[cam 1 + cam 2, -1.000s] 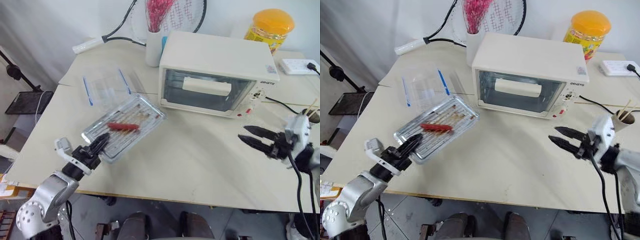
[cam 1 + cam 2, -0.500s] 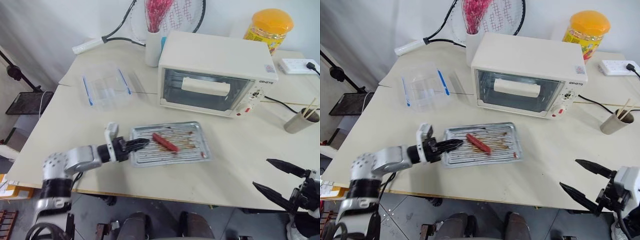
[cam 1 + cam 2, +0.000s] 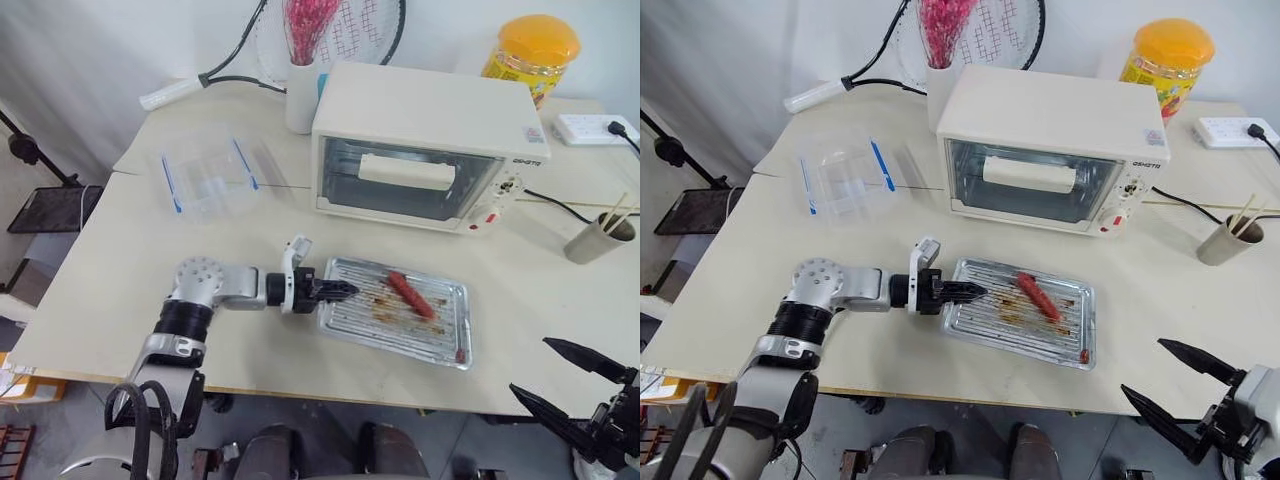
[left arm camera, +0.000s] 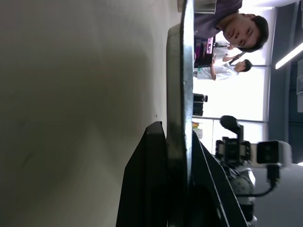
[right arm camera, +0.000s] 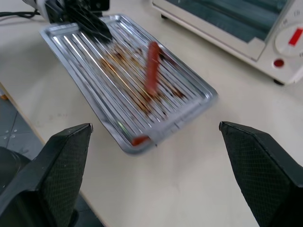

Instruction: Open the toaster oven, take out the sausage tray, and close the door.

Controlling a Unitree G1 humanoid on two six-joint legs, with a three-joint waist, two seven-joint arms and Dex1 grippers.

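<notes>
Sausage tray (image 3: 400, 312) out of the oven, on the table (image 3: 120, 260) in front of the toaster oven (image 3: 430, 145), near the front edge. Long axis across the table, slightly skewed, far-right corner angled toward the table edge. One sausage (image 3: 410, 294) lying diagonally on the ridged bottom, toward the oven side.

Left gripper (image 3: 335, 291) clamped on the tray's left short rim; left wrist view confirms rim edge pinched between the two black fingers (image 4: 147, 179). Tray extends away from this gripper, to the robot's right, along the line of the fingers.

Right gripper (image 3: 1185, 395) spread wide, holding nothing, off the table's front-right corner, well apart from the tray; right wrist view looks over the tray toward the oven.

Door (image 3: 405, 180) upright against the oven front, white bar handle (image 3: 410, 172) across the glass. Appears shut.

Judgement: tray removal essentially done; remaining move likely release of the rim. Left arm the only one on the tray; right arm nearer the oven's knob side, should the door need pressing.
</notes>
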